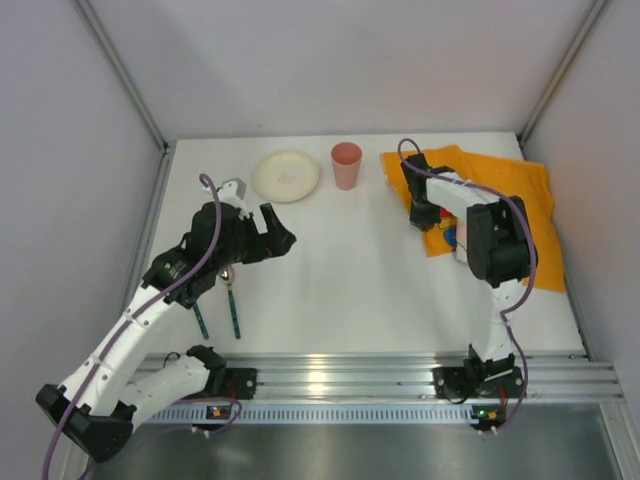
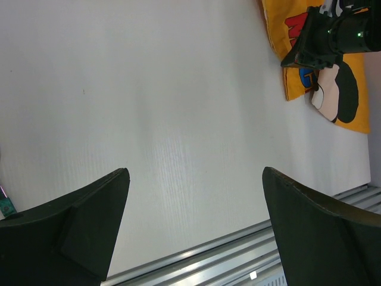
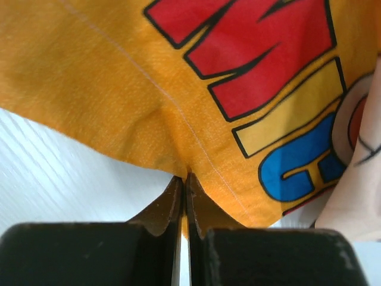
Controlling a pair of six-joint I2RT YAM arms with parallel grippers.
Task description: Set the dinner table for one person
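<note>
The white dinner table point(image 1: 370, 290) carries an orange Mickey Mouse cloth mat point(image 1: 520, 190) at the back right, a cream plate point(image 1: 286, 175) and a pink cup point(image 1: 346, 165) at the back, and a spoon point(image 1: 231, 300) and another teal-handled utensil point(image 1: 201, 320) at the front left. My right gripper point(image 1: 424, 220) is shut on the mat's near-left edge point(image 3: 186, 173), pinching the cloth. My left gripper point(image 1: 275, 240) is open and empty above the table, right of the utensils; in its wrist view its fingers point(image 2: 89, 220) frame bare tabletop point(image 2: 178, 119).
A ribbed aluminium rail point(image 1: 380, 380) runs along the near edge. Grey walls close the left, back and right sides. The mat also shows in the left wrist view point(image 2: 351, 89), with the right arm point(image 2: 333, 36) over it.
</note>
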